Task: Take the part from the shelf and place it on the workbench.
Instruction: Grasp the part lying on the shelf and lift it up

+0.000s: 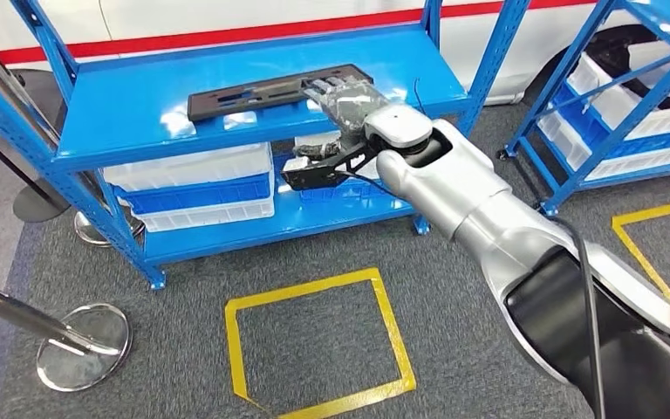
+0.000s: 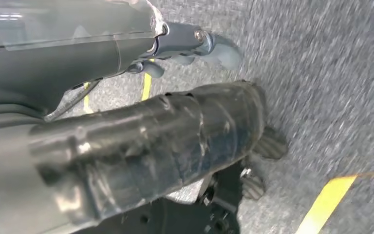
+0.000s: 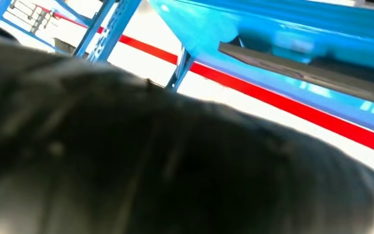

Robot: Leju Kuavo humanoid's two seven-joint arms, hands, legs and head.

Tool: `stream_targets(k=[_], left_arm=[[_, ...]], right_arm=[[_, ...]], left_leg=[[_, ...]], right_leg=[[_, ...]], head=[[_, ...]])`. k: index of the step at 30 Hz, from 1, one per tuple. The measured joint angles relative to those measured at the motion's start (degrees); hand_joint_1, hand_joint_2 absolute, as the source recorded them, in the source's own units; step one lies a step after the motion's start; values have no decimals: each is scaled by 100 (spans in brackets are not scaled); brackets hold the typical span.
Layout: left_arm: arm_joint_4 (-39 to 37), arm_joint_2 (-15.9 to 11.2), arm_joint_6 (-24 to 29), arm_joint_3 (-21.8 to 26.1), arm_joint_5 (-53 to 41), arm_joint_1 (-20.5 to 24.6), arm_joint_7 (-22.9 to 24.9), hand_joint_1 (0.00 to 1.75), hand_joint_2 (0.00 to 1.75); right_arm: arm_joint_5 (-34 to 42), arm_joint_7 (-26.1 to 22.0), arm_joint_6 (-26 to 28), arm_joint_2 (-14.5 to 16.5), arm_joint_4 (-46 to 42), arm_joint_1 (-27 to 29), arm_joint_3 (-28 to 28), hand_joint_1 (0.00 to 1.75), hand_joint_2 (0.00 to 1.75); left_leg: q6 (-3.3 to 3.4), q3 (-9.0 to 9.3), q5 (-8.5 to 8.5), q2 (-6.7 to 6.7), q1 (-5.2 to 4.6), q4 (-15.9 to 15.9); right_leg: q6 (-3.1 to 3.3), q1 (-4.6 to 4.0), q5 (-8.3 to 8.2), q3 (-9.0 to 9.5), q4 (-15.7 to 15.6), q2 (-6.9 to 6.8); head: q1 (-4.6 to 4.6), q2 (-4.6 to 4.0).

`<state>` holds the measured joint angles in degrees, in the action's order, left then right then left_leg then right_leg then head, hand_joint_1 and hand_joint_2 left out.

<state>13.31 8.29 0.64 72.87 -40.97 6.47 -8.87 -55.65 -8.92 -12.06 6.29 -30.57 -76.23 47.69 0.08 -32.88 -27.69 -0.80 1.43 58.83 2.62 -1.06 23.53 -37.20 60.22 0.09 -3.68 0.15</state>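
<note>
left hand (image 2: pixel 141 146) hanging | grey carpet (image 2: pixel 331 73) | yellow tape line (image 2: pixel 324 204)

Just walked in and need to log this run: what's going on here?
The robot's right hand is reaching over the blue shelf, at the right end of the long black part lying flat there. It does not grip the part yet. The left hand hangs over the grey carpet, apparently holding nothing. The part is not yet lifted.

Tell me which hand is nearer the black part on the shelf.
Right. The right hand is at the black part's end on the shelf; the left hand hangs low over the floor.
</note>
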Motion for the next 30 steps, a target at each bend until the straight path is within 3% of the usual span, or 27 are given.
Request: stream_targets(k=[3, 6, 7, 8, 10, 12, 16, 18, 21, 22, 23, 24, 26, 27, 30], left_arm=[[0, -6, 1, 0, -5, 4, 5, 0, 0], [0, -17, 4, 0, -21, -4, 24, 0, 0], [0, -23, 7, 0, -24, -7, 31, 0, 0], [0, -30, 11, 0, -24, -12, 39, 0, 0], [0, -41, 24, 0, -29, -22, 53, 0, 0], [0, -49, 31, 0, -50, -21, 66, 0, 0], [0, -50, 16, -3, -107, -2, 35, 0, 0], [0, -48, -5, -8, -127, -9, 0, 0, 0], [0, -49, -14, -12, -152, -15, -7, 0, 0], [0, -50, -13, -14, -161, -14, -2, 0, 0], [0, -50, -10, -15, -169, -15, 4, 0, 0], [0, -51, -6, -15, -174, -17, 14, 0, 0], [0, -51, 2, -15, -185, -29, 34, 0, 0], [0, -51, 3, -15, -190, -31, 42, 0, 0], [0, -51, -4, -15, -196, -16, 38, 0, 0]], right_arm=[[-3, 6, 7, 11, 17, -21, 22, 0, 0], [-12, 5, 7, 19, 58, -11, 84, 0, 0], [-14, 2, 8, 23, 72, 10, 103, 0, 0], [-15, -1, 9, 26, 85, 28, 119, 0, 0], [-16, -3, 10, 39, 105, 41, 155, 0, 0], [-17, -10, 8, 57, 124, 45, 185, 0, 0], [-36, -20, 12, 91, 156, 93, 255, 0, 0], [-37, -20, 17, 90, 166, 102, 289, 0, 0], [-37, -31, 20, 52, 188, 162, 328, 0, 0], [-37, -36, 19, 40, 195, 200, 342, 0, 0], [-37, -39, 18, 28, 199, 231, 356, 0, 0], [-36, -40, 17, 17, 202, 252, 371, 0, 0], [-35, -44, 18, -15, 204, 262, 389, 0, 0], [-34, -48, 17, -30, 204, 261, 393, 0, 0], [-29, -57, 10, -55, 205, 271, 403, 0, 0]], left_leg=[[-79, -83, -152, 38, -19, 237], [-129, -688, -476, 49, -9, 1263], [-143, -857, -460, 49, -8, 1469], [-152, -925, -329, 50, -8, 1466], [-146, -741, 154, 60, -8, 851], [-103, -474, 400, 66, -30, 256], [21, -360, 338, 52, -34, 54], [88, -292, 318, 55, -6, 12], [156, -210, 253, 58, -1, -5], [159, -180, 226, 54, 0, -5], [153, -145, 195, 49, 2, -4], [141, -97, 161, 43, 4, -3], [97, 8, 83, 35, 6, -8], [64, 44, 48, 32, 2, -9], [-44, 63, 7, 34, 0, -30]], right_leg=[[29, 66, 44, 197, -236, -24], [51, 71, 100, 287, -261, -25], [51, 69, 134, 312, -247, -22], [47, 70, 172, 342, -226, -19], [20, 79, 276, 411, -160, -15], [-32, 65, 372, 435, -87, -10], [-120, 48, 443, 425, -52, -9], [-175, 63, 583, 324, 194, -8], [-249, 127, 944, -268, 1238, -7], [-267, 151, 956, -449, 1476, -8], [-277, 171, 855, -535, 1509, -9], [-279, 187, 643, -509, 1318, -10], [-262, 193, 159, -251, 601, -10], [-248, 174, 25, -111, 287, -9], [-208, 108, 66, 35, -2, -1]], head=[[-1, -1], [-2, -1], [-2, 0], [-2, 0], [-2, -1], [-2, -1], [1, -1], [2, -1], [2, 0], [1, 0], [2, 0], [2, 0], [3, -1], [3, -1], [2, 0]])
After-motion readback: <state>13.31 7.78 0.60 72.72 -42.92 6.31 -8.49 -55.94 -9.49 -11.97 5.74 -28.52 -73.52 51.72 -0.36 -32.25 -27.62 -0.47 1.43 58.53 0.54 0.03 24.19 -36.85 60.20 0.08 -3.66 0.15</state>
